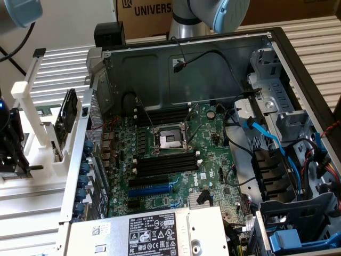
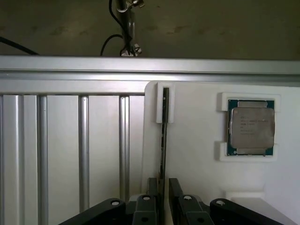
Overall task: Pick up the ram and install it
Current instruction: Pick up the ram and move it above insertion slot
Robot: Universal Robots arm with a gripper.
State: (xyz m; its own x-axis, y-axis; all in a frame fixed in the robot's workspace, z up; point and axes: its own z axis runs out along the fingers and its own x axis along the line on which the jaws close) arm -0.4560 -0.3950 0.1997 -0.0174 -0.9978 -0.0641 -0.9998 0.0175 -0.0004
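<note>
The computer case (image 1: 277,48) was laid open, presumably so that the black memory slots (image 1: 165,162) on its motherboard (image 1: 122,154) could be reached from above. It was set on a ribbed aluminium table (image 2: 61,140), with a cardboard box (image 1: 149,10) seen behind. On a white fixture (image 2: 197,154) the ram (image 2: 163,136) was held on edge in a notched clip (image 2: 165,103), likely so that it could be pinched cleanly. It was straddled by the gripper (image 2: 163,183), whose jaws were spread and not closed on it.

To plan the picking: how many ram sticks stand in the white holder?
1: the ram stands on edge in the white holder, between the open jaws. More may be hidden.
</note>
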